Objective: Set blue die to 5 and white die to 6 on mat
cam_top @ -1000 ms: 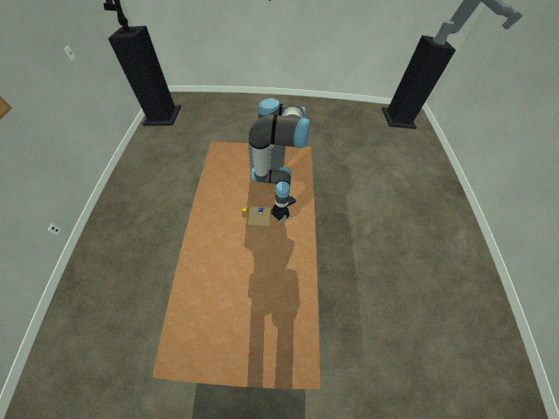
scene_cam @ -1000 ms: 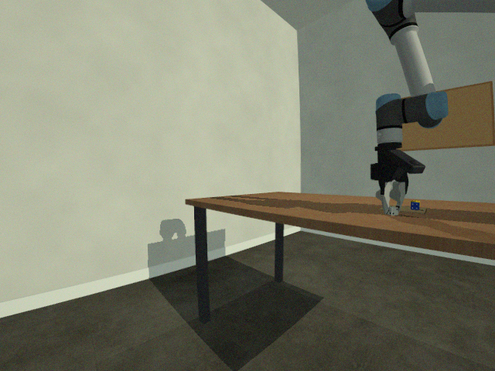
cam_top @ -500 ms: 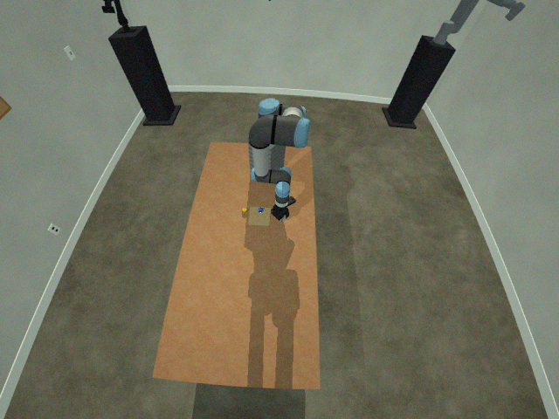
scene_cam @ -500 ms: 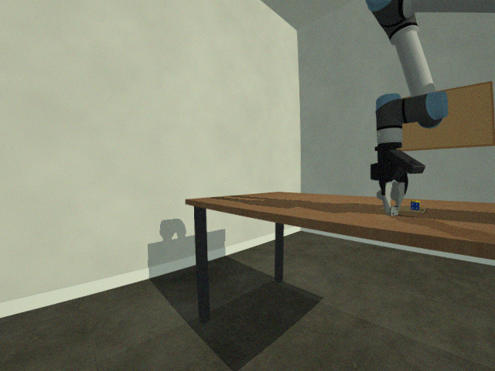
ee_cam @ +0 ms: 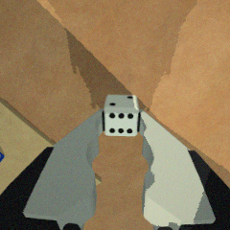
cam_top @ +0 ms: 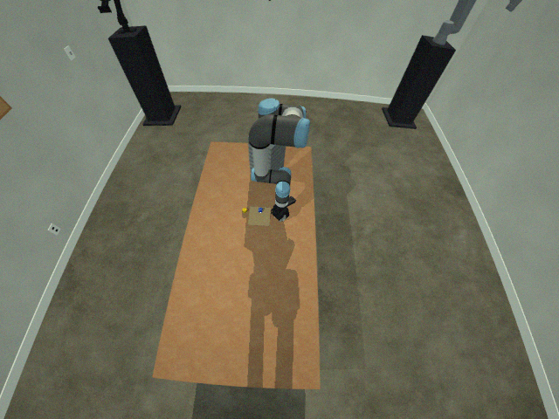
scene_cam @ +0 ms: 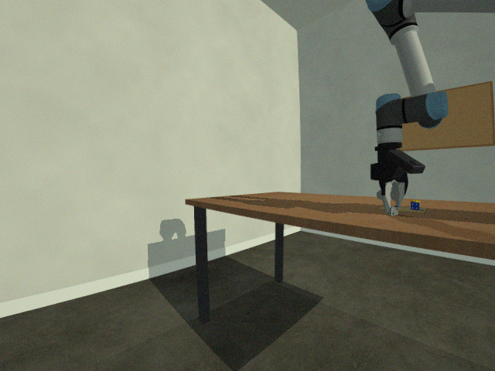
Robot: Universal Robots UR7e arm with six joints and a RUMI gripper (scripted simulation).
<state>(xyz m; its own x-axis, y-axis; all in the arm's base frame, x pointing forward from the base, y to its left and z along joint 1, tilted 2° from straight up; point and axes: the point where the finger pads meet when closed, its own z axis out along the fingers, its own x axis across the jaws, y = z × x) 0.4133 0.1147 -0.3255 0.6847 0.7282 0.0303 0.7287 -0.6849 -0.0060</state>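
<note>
White die (scene_cam: 394, 210) (ee_cam: 121, 120) — six black pips facing wrist camera, two pips beside.

- Your top view looks steeply down from high up, far off, taking in the whole table (cam_top: 217, 288).
- Your exterior view looks almost level across the table (scene_cam: 319, 207) from beside it.
- Your wrist view peers down close; all three share the mat (cam_top: 259, 217) (scene_cam: 419, 211) (ee_cam: 21, 139).
</note>
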